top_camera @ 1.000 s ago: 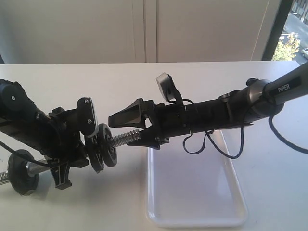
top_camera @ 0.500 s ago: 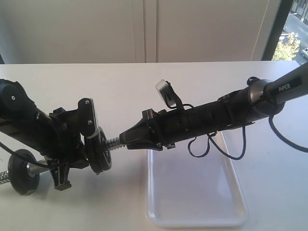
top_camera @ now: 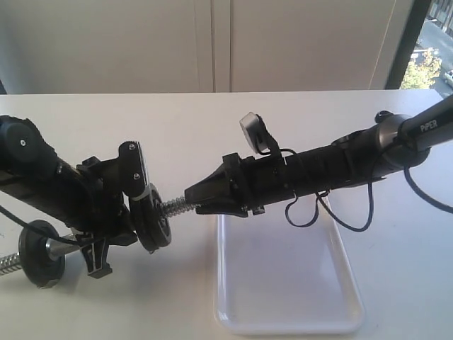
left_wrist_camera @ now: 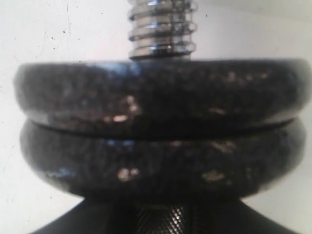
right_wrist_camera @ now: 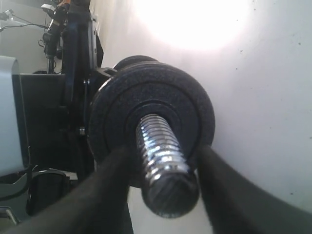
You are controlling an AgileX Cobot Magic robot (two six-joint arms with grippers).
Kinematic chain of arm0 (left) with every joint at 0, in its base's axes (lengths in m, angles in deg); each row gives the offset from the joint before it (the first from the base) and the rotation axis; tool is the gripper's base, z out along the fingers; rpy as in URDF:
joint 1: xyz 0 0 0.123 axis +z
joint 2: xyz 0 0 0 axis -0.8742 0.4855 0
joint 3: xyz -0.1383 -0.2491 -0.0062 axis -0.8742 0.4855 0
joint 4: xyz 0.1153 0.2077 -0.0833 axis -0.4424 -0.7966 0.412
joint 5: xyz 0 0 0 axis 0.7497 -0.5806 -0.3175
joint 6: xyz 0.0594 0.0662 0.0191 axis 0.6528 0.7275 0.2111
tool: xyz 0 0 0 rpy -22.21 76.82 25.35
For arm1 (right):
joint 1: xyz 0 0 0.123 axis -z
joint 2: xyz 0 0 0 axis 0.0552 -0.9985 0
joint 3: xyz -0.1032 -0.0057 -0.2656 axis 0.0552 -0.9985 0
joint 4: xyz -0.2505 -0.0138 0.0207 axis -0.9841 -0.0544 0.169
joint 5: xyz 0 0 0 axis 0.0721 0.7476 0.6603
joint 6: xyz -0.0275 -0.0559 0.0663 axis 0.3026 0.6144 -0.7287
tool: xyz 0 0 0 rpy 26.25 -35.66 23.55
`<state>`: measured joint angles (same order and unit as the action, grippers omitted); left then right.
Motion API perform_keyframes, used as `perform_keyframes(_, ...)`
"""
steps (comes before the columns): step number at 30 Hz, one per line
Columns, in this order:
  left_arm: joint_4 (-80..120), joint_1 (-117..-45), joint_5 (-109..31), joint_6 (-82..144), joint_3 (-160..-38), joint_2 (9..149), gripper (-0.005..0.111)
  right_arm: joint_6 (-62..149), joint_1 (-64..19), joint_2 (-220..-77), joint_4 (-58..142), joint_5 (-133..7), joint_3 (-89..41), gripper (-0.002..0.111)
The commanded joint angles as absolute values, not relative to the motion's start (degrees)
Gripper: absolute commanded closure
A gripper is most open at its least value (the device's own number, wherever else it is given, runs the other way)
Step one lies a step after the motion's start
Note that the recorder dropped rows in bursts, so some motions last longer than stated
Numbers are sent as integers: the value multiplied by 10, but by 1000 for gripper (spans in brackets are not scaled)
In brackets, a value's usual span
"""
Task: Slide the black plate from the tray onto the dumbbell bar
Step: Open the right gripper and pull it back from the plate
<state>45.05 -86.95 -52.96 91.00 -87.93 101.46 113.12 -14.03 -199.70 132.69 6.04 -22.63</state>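
**Plate on the bar, nothing locking it**

At the lower left of the exterior view a lone disc (top_camera: 37, 253) sits on the far end of the bar (top_camera: 62, 244). Just right of it, the left gripper (top_camera: 117, 216) is clamped around the bar's middle and carries it at a slant. Next come two discs side by side. The inner disc (top_camera: 146, 219) is nearer the gripper, and the plate (top_camera: 161, 223) presses against it with only a thin seam between them. The bare thread (top_camera: 177, 206) pokes out to the right of the plate.

At centre frame the right gripper (top_camera: 195, 198) straddles that thread. Its jaws are narrowly parted on either side and appear to grip nothing. The tray (top_camera: 340, 283) lies at the lower right, with no disc on it.

The main risk is that the plate slips back off. No collar holds it, so tipping the bar's right end downward would probably let it slide down the thread. The right fingers (right_wrist_camera: 105, 185) sit very near the coarse ridges. A crooked withdrawal could snag them, which might drag the plate outward or twist the bar in the left grip.
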Motion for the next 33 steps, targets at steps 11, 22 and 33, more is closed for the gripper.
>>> perform_keyframes(11,469,-864,-505,879,-891,993,107,1108,-82,-1989,1312,64,-203,11)
perform_keyframes(22,476,-864,-497,837,-891,994,107,1045,0,-1989,1244,70,-193,18)
perform_keyframes(33,487,-864,-497,837,-891,1018,107,1061,4,-1989,1249,70,-193,108)
